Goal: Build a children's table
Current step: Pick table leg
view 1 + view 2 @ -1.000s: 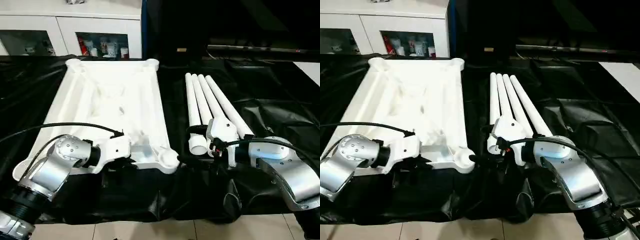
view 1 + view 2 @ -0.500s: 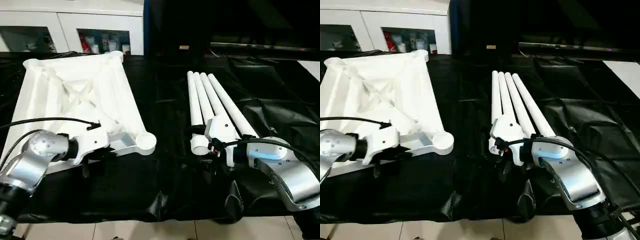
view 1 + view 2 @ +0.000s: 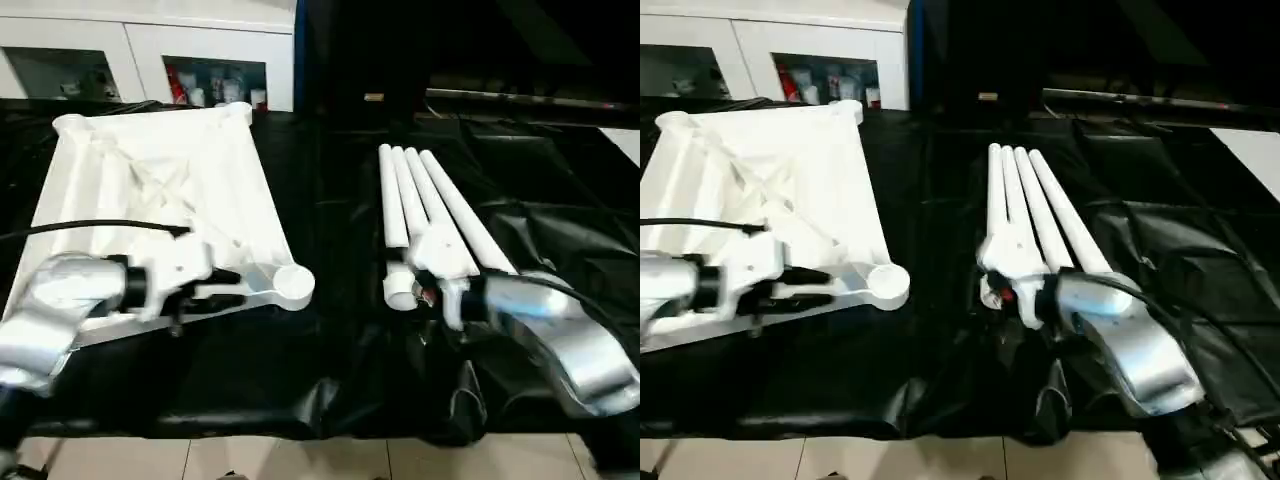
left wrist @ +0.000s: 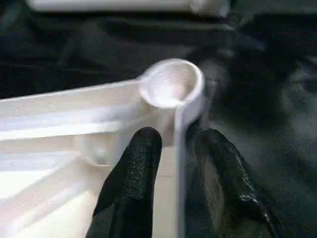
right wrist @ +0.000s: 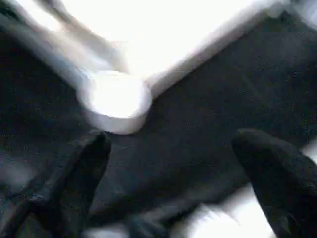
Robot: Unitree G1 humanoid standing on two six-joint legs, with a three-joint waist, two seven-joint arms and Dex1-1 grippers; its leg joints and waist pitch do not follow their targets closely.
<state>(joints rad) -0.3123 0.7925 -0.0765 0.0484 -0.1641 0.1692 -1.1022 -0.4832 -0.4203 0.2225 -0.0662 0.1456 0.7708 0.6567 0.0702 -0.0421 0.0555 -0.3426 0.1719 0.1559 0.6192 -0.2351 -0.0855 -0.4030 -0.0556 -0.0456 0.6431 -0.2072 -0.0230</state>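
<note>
The white table top (image 3: 150, 190) lies underside up on the left, its ribs showing and one round corner socket (image 3: 293, 284) nearest me. My left gripper (image 4: 178, 134) straddles the top's rim just behind that socket (image 4: 171, 87). A black finger (image 4: 138, 163) stands on each side of the rim, slightly parted from it. Several white tube legs (image 3: 430, 200) lie side by side on the right. My right wrist rests over their near ends. The right gripper (image 5: 171, 141) is wide open and holds nothing, and it looks toward the same corner socket (image 5: 116, 101).
A crumpled black sheet (image 3: 330, 180) covers the work surface. A white glass-door cabinet (image 3: 150, 60) stands behind the top. A black cable (image 3: 100, 228) arcs over my left forearm. Pale floor tiles (image 3: 300, 460) show along the near edge.
The table top has swung left and turned, its near corner socket now farther from the legs. My left fingers, pinched on the rim before, have parted. The right arm stays by the legs.
</note>
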